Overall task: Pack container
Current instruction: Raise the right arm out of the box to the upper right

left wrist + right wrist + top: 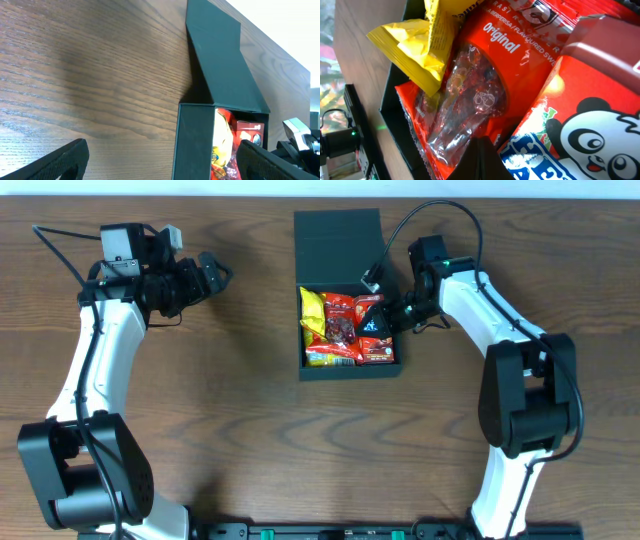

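Observation:
The container [350, 372] is a black shallow box at the table's middle, its flap lid [338, 245] open toward the back. Inside lie a yellow packet [314, 315], a red packet with a clear window [340, 320] and a red panda packet [377, 348]. My right gripper [385, 315] is shut with nothing in it, its tip [487, 160] down on the packets between the red packet [475, 85] and the panda packet [590, 125]; the yellow packet [410, 45] lies beyond. My left gripper [215, 275] is open and empty over bare table left of the box [192, 145].
The wooden table [230, 400] surrounds the box. The right arm's black cable [405, 225] loops above the lid's right edge. Both arm bases stand at the front edge. The lid [220, 60] slopes up in the left wrist view, with the right arm [300, 132] at the right of the box.

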`<state>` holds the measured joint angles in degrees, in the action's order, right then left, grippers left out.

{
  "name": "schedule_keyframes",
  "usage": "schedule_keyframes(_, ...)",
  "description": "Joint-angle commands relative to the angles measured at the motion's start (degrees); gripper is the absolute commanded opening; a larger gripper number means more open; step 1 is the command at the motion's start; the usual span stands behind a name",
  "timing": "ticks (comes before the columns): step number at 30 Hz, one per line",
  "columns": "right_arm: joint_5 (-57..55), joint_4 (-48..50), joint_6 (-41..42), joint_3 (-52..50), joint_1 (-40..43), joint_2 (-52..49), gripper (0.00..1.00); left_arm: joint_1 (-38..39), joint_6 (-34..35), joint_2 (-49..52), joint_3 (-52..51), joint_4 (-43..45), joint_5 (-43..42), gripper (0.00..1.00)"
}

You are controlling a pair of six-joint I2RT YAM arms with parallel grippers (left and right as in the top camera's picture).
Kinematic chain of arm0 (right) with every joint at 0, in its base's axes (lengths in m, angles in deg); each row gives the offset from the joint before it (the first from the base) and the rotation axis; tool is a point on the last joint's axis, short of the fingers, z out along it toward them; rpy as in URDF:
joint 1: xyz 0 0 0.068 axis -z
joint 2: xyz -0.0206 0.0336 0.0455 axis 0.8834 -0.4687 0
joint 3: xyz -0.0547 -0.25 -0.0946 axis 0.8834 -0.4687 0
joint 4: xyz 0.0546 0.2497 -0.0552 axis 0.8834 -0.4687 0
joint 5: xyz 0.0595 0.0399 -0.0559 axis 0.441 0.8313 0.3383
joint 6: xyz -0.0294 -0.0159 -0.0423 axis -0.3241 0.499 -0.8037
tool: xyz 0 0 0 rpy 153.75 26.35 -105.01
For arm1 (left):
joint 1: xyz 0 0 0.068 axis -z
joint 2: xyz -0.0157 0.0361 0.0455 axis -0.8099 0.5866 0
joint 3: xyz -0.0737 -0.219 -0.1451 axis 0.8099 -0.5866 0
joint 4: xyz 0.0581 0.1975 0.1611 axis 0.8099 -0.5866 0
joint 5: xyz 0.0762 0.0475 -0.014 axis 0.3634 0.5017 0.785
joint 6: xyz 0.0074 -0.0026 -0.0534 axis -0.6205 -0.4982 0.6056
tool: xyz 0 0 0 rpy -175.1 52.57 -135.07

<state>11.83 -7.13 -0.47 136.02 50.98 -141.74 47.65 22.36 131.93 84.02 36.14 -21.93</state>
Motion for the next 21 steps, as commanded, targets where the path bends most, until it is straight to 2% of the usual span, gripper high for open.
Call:
schedule_keyframes(1,-2.93,-1.9,0.35,1.84,0.26,-2.14,0.01,-0.35,0.02,0.2,0.39,-0.09,0.61,0.95)
schedule_keyframes(9,1.44,-12.46,-1.46,18.14,0.26,-0.52,0.01,-0.35,-1.33,0.2,0.39,-0.68,6.12,0.95)
schedule_keyframes(12,1.16,-14.05,-1.86,23.37,0.83,0.74,0.01,-0.35,-2.14,0.2,0.39,-1.4,11.56,0.95)
schedule_keyframes(16,-1.46,-14.27,-1.81,26.58,2.89,1.51,0.01,-0.28,-4.61,0.44,0.39,-1.86,22.12,0.95)
schedule_keyframes(21,-1.84,-14.45,-1.81,26.75,5.64,1.51,0.01,-0.31,-8.26,1.51,0.39,2.43,39.87,0.95)
